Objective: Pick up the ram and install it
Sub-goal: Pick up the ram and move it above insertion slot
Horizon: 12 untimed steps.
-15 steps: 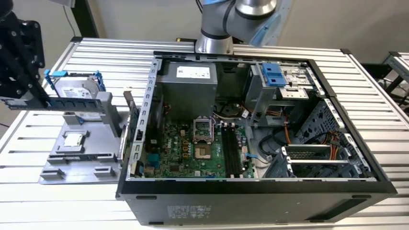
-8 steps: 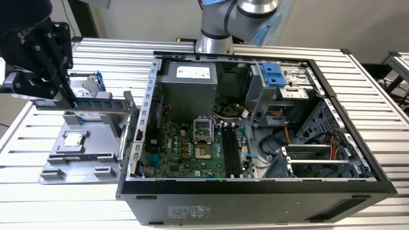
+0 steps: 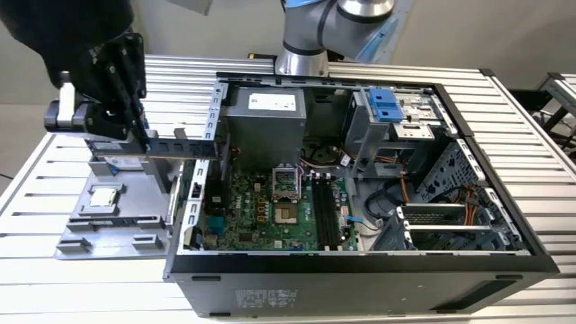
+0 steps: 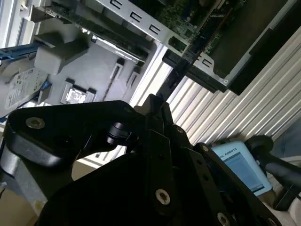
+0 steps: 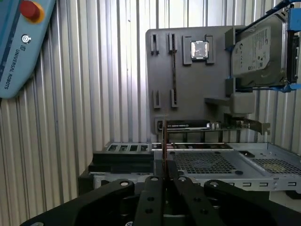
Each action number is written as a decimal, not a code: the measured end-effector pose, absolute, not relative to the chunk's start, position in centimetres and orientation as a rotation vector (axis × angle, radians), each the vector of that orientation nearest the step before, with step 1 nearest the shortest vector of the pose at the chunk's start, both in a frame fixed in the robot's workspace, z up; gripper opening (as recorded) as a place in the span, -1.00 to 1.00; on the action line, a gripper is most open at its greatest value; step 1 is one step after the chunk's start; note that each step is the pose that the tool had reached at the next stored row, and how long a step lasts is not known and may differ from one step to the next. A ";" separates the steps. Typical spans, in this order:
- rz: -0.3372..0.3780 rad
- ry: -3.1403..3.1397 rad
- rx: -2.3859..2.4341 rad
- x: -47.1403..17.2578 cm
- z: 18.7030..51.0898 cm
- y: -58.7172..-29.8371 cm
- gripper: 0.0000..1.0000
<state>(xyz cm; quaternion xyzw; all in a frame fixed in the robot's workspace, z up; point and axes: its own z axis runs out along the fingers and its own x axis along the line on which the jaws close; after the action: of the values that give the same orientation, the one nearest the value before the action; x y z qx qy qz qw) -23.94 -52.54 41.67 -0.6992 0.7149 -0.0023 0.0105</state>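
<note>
Desk [image 3: 81, 283]: slatted metal, carries everything.

Computer case [image 3: 360, 283]: lies open on its side, just beside the gripper [image 3: 135, 131] toward the exterior view's right. The motherboard [image 3: 261, 216] faces up inside. Its 2 pairs of long black slots [image 3: 326, 209] are well apart from the gripper.

Tray [image 3: 99, 236]: grey, moulded, below the gripper, touching or nearly touching the case wall; I cannot tell which.

Hard drive [image 5: 256, 49]: silver in a blue frame, standing on edge in the tray, beyond the gripper's fingertips in the first wrist view.

Card [image 5: 188, 125]: dark expansion card with a metal bracket, upright in the tray edge nearest the case.

Teach pendant [image 5: 19, 47]: blue-grey, lying on the desk well apart from the gripper.

Gripper [image 5: 164, 181] [image 4: 155, 106]: black, 2 fingers, closed tight on the ram [image 5: 164, 146].

Ram: 1 stick, clamped between the fingers and lifted clear of the tray. It juts straight out past the fingertips. It appears edge-on as a thin line in the first wrist view, and as a dark narrow strip [image 4: 170, 81] running toward the case rim in the second wrist view. It is not yet in the slots.

Chip [image 3: 102, 197]: small, square, silver, flat in its tray pocket below the gripper.
</note>
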 end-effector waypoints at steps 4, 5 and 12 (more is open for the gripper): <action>-0.007 2.231 -2.182 -22.1 41.7 -52.5 -1.00; -0.007 2.231 -2.182 -21.7 41.7 -52.5 -1.00; -0.007 2.231 -2.182 -18.5 41.7 -52.5 -1.00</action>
<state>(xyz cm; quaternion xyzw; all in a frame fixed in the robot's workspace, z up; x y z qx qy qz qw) -18.50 -52.54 41.67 -0.6992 0.7148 -0.0023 0.0105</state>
